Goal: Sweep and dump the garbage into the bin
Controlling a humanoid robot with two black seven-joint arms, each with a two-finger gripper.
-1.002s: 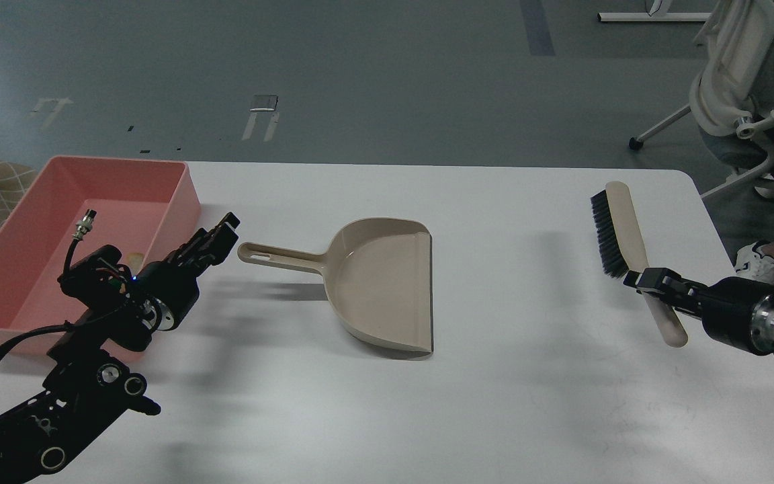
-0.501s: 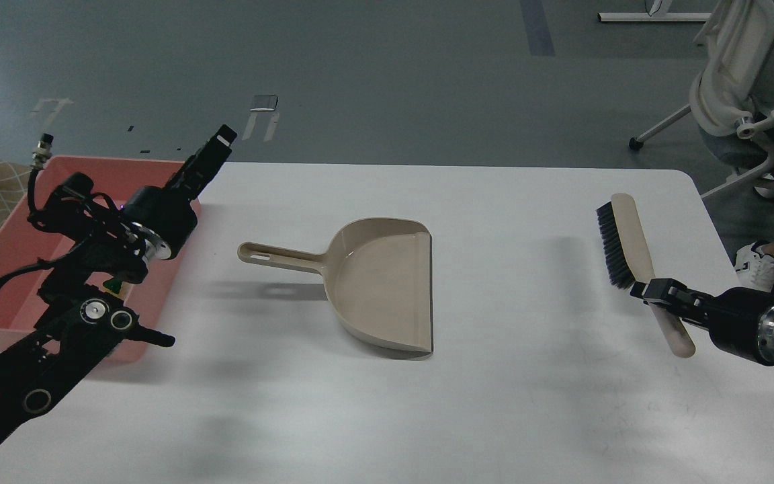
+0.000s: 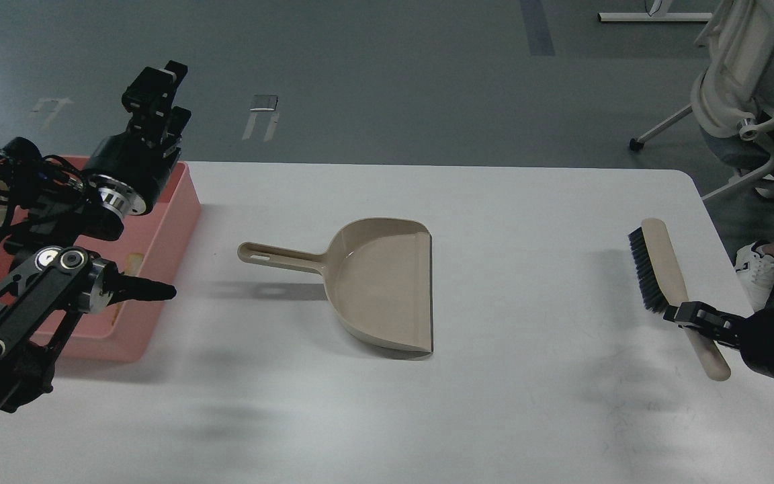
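Room: grey floor beyond my white rectangular desk (image 3: 494, 403), with a white office chair (image 3: 736, 87) at far right.
Bin: the salmon-pink shallow plastic tub (image 3: 158, 235) sits at the desk's left edge, mostly hidden behind my left arm.
Garbage: one small pale scrap (image 3: 136, 257) shows inside the tub (the rest I cannot see).
Dustpan: the beige long-handled plastic dustpan (image 3: 380, 282) lies flat mid-desk, handle pointing left toward the tub.
Left hand (image 3: 155, 91): raised above the tub's far corner, holding nothing; I cannot tell how far its fingers are parted.
Right hand (image 3: 686, 314): closed around the handle of the beige black-bristled brush (image 3: 662, 269), near the desk's right edge.
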